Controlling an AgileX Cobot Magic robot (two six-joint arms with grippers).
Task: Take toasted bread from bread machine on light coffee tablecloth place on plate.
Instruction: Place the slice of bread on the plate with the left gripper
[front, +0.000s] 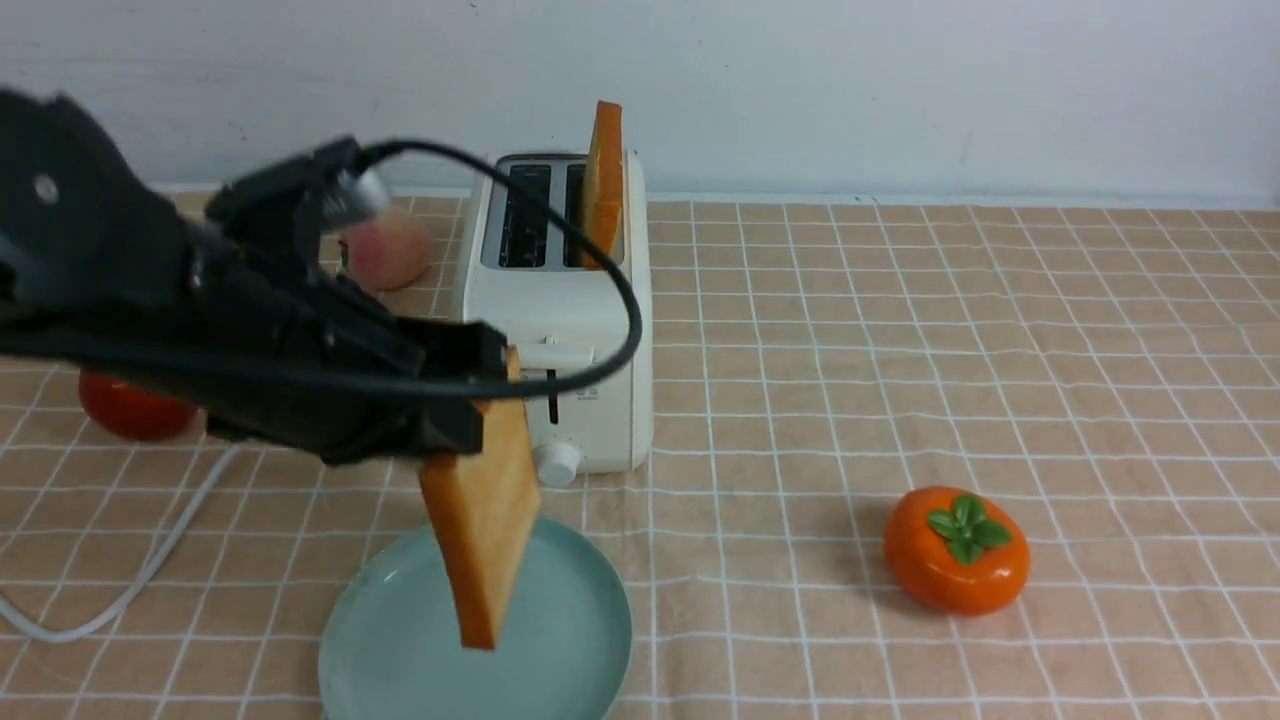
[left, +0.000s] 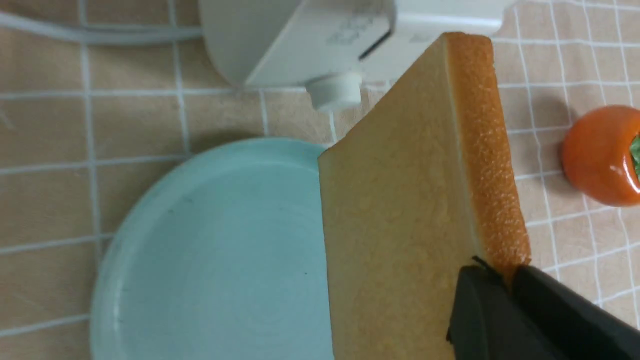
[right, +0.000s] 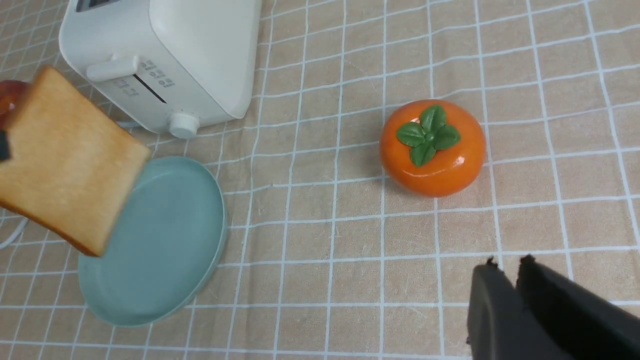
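**Toast Slice Held Aloft Above Mint-Green Plate**

A golden-tan square slice of toast with an orange-brown crust (front: 495, 500) hangs tilted in the grasp of the robot's black left gripper (left: 497, 270), its fingers clenched on the bread near one crust edge. Below the slice sits a round, pale mint-green plate with a shallow rim (front: 370, 640), the toast apart from its surface.

Just behind the plate stands a cream-white two-slot toaster with rounded corners, a front lever and a small round knob (front: 590, 300). A second square slice of toast, its orange-brown crust facing up (front: 605, 190), stands upright in the right-hand slot, rising well out of the top.

The black right gripper (right: 507, 272) is over the bare cloth, its fingertips close together with no bread at them; whether they are fully clenched or slightly parted cannot be told.

A glossy orange persimmon with green leaves (front: 955, 550) rests to the right of the plate. At left are a pinkish round fruit (front: 388, 250), a shiny red round fruit (front: 135, 405) and a white cord (front: 150, 570), all on a light tan-peach tablecloth gridded with thin white lines (front: 800, 420).
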